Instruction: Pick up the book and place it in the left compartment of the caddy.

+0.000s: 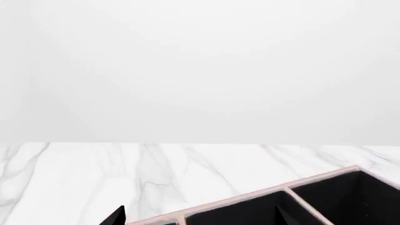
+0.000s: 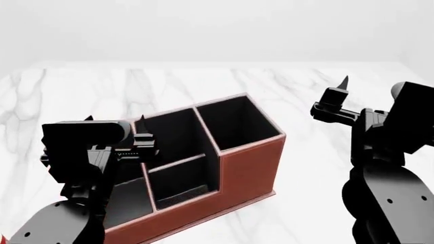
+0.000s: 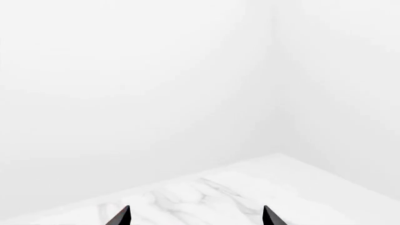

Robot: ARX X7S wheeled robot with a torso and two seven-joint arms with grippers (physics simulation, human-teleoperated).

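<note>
The reddish-brown caddy (image 2: 247,165) stands on the white marble table, its tall end cell at the far right. My left gripper (image 2: 115,120) hovers over the caddy's low left end, open, with nothing between its fingertips. In the left wrist view the left gripper (image 1: 200,218) points level towards the wall, with the caddy's pale rim (image 1: 250,196) and black cells only at the bottom edge. The left compartment (image 2: 127,197) shows a dark grey surface partly under my arm; I cannot tell if it is the book. My right gripper (image 2: 342,84) is raised at the right, open and empty, and the right gripper (image 3: 196,216) faces bare marble and wall.
White marble tabletop (image 2: 312,168) stretches around the caddy on all sides. A small red sliver (image 2: 2,238) peeks in at the lower left corner of the head view. White walls lie behind the table.
</note>
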